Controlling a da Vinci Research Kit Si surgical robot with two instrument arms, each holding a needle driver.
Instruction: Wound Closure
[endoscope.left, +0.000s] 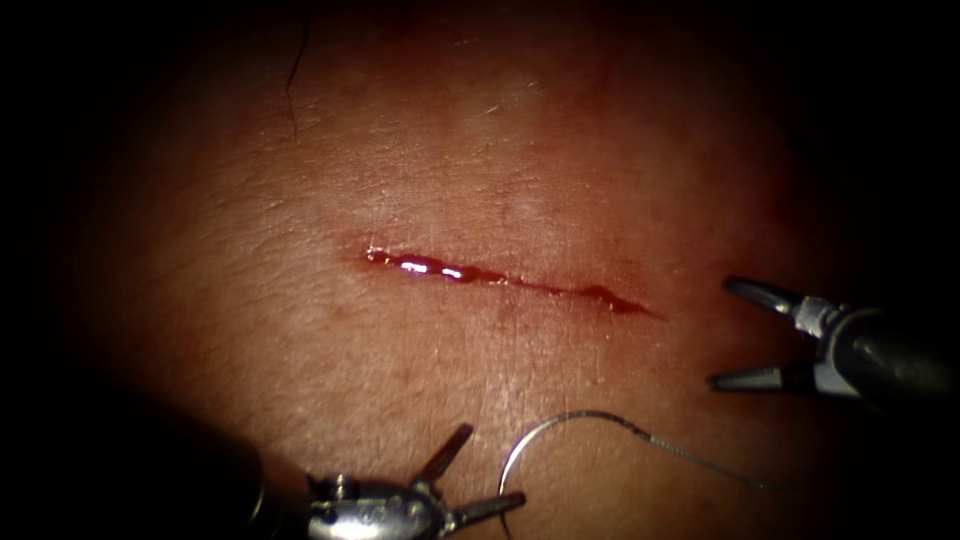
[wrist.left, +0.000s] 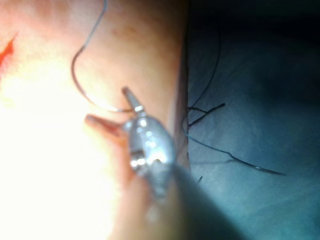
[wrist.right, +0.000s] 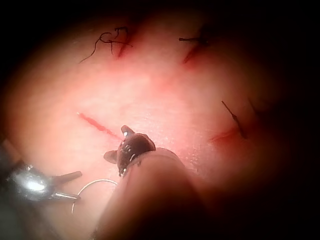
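Here the left tool sits at the tissue's near edge, jaws spread wide, holding nothing; its lower jaw tip lies just beside the needle. Right tool hovers off the cut's right end, jaws wide apart too, empty. Needle lies loose on the tissue surface, near side of the cut, between the tools, not in the tissue. Thread trails from the needle toward the right tool's side. Red fluid glistens in the cut's left part. Right wrist view: other cuts further back carry cut thread ends. Left wrist view: loose thread beyond the tissue's edge.
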